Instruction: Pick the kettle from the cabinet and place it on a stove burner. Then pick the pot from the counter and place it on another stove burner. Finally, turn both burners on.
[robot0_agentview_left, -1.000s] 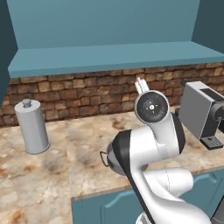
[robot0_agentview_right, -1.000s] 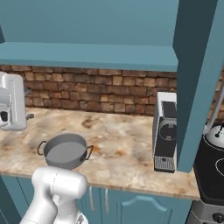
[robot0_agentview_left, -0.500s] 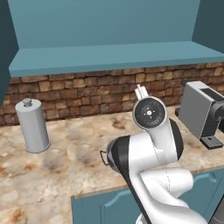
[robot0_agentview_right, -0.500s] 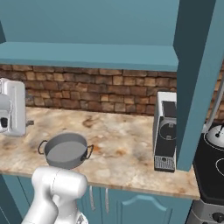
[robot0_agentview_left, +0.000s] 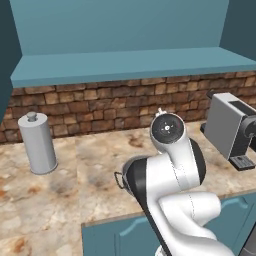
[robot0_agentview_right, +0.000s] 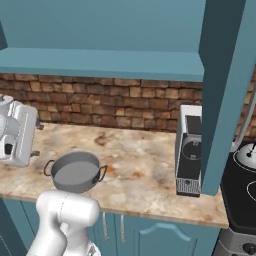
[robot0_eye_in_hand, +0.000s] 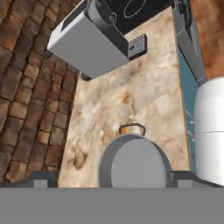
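The pot (robot0_eye_in_hand: 133, 162) is a shallow grey round pan with small loop handles, standing on the marbled counter (robot0_eye_in_hand: 140, 96). My gripper (robot0_eye_in_hand: 113, 178) is open, its two dark fingertips (robot0_eye_in_hand: 43, 179) spread wide at either side of the pot's near rim and apart from it. In the right base view the pot (robot0_agentview_right: 75, 171) stands near the counter's front edge, with the white hand (robot0_agentview_right: 18, 131) up to its left. One pot handle (robot0_agentview_left: 119, 179) peeks from behind the arm. The kettle (robot0_agentview_right: 247, 156) stands on the black cooktop (robot0_agentview_right: 240, 200) at the far right.
A grey coffee machine (robot0_agentview_right: 189, 150) stands on the counter between the pot and the cooktop. A tall grey canister (robot0_agentview_left: 37, 142) stands at the left by the brick wall. The teal wall cabinet's shelf (robot0_agentview_left: 130, 65) hangs overhead.
The hand has sunk a little and drifted slightly toward the pot. The pot, kettle and coffee machine have stayed put, and the jaws have stayed wide.
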